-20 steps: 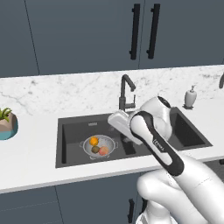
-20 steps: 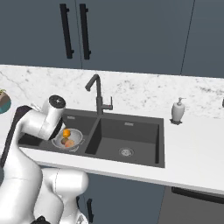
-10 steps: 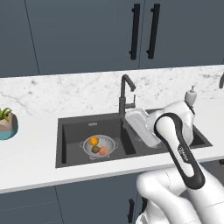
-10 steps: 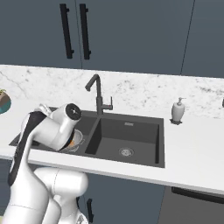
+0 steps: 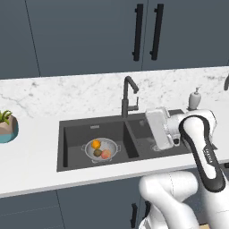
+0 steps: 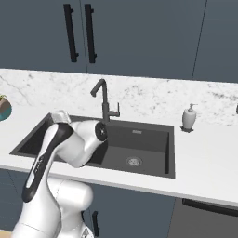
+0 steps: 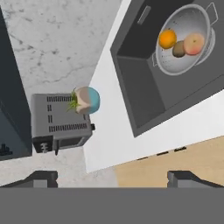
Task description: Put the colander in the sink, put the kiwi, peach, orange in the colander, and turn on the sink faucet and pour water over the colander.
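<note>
The silvery colander (image 5: 102,150) sits in the left basin of the dark sink (image 5: 71,134). In it lie the orange (image 5: 95,144), the kiwi (image 5: 97,152) and the peach (image 5: 106,154). My white hand (image 5: 159,129) hovers over the right basin, just right of the dark faucet (image 5: 129,96), apart from the colander. In the hand view my gripper (image 7: 113,179) is open and empty, with the colander (image 7: 186,37), orange (image 7: 167,38), kiwi (image 7: 178,49) and peach (image 7: 194,43) far off at the upper right. No water runs from the faucet (image 6: 104,100).
A white soap dispenser (image 5: 194,99) stands on the counter behind the sink's right end. A teal plant pot (image 5: 6,127) sits at the far left, with a grey toaster (image 7: 59,122) beside it. My arm covers the left basin in the right base view.
My arm has swung right, from above the colander in the left basin to over the right basin. The gripper stayed open. The fruit and colander have not moved.
</note>
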You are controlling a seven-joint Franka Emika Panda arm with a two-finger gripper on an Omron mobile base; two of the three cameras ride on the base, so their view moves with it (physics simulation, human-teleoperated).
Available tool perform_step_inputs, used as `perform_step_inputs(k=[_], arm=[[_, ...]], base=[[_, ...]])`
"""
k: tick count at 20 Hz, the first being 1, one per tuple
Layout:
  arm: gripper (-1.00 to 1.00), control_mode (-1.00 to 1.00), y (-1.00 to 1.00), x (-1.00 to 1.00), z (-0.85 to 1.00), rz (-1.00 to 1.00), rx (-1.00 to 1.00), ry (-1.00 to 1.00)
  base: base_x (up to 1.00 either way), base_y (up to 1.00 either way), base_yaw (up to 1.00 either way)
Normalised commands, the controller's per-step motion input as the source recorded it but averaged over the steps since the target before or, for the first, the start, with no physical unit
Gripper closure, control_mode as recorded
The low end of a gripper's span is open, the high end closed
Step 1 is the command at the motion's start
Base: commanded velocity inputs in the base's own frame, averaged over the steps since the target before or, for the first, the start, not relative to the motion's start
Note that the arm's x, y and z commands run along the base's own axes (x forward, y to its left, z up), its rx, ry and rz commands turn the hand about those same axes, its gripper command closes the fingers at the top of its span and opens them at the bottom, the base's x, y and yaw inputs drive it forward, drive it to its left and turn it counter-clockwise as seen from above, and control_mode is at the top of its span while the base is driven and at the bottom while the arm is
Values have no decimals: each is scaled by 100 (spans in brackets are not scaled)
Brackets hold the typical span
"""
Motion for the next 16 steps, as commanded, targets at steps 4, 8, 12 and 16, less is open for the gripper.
perform_step_inputs(k=[4, 8, 12, 16], arm=[[-100, -100, -29, 7, 9, 0, 30, 0], [-100, -100, -29, 41, 11, 0, 19, 0], [-100, -100, -26, 37, 11, 0, 2, 1], [-100, -100, -22, 20, 18, 1, 0, 0]], base=[[0, 0, 0], [0, 0, 0], [0, 0, 0], [0, 0, 0]])
